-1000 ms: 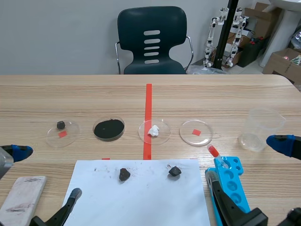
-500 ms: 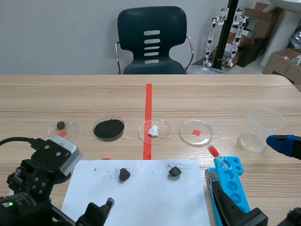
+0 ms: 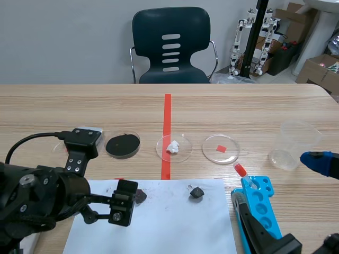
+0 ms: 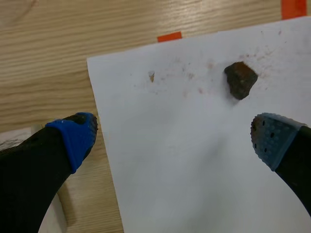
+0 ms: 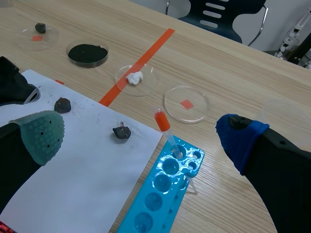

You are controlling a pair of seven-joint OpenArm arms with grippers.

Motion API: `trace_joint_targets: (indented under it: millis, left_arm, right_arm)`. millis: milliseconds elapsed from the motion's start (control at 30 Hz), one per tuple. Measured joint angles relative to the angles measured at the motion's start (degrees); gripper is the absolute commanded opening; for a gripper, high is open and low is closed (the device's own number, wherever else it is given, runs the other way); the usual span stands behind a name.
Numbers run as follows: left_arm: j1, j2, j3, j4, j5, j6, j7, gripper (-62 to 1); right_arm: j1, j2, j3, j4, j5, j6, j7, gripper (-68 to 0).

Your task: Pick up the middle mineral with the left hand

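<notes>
Two fingers of my left gripper (image 4: 175, 141) stand wide apart above the white paper (image 4: 146, 199), holding nothing. The middle mineral (image 4: 240, 79) lies on that paper just ahead of one fingertip, untouched. Another mineral (image 3: 196, 192) sits nearer the blue rack (image 3: 260, 207).

Scene view: robot's side, centred, facing across the table (image 3: 254, 106). Left wrist: close, steeply downward. Right wrist: higher, oblique — all share white paper (image 3: 169, 227) and middle mineral (image 4: 240, 79).
</notes>
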Motion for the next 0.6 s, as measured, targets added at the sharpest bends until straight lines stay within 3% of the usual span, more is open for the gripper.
trace_joint_targets:
  millis: [100,233,467,600]
  left_arm:
    - [-1.22,0.17,2.67,0.0,-0.02,0.81,-0.17,1.4]
    - [-2.69,0.31,6.23,0.0,0.0,6.71,-0.09,1.4]
    - [-5.44,0.31,10.19,0.0,-0.02,12.02,1.14,1.4]
    - [-6.75,1.14,11.34,0.0,-2.14,14.03,1.14,1.4]
  right_arm:
    - [0.0,0.0,0.0,0.0,0.0,0.0,0.0,0.4]
    - [0.0,0.0,0.0,0.0,0.0,0.02,0.0,0.4]
    - [0.0,0.0,0.0,0.0,0.0,0.02,0.0,0.4]
    - [0.0,0.0,0.0,0.0,0.0,0.02,0.0,0.4]
